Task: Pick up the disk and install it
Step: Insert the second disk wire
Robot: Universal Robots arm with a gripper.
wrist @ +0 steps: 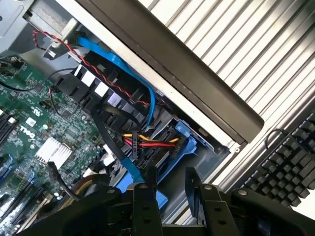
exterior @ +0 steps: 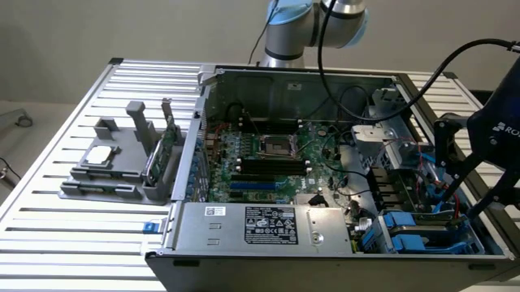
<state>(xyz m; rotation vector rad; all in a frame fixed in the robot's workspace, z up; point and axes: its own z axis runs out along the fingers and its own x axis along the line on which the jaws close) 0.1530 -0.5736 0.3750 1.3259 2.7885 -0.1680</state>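
Case bay [wrist: 214,150]: disk [wrist: 183,139] just beyond fingers [wrist: 149,183]

Open computer case on a slatted metal table

The computer case [exterior: 284,91] lies with its side off, showing the green motherboard [exterior: 268,164] and, at the near edge, a grey power supply [exterior: 260,228] with a black label. On the table [exterior: 73,243], toward the exterior view's left, a grey holder [exterior: 106,176] carries a small square chip [exterior: 99,155] and an upright green card [exterior: 162,155]. Inside the case, a twisted red-and-black wire [wrist: 88,64] crosses a blue cable [wrist: 123,64]. A black keyboard [wrist: 288,167] sits outside the case.
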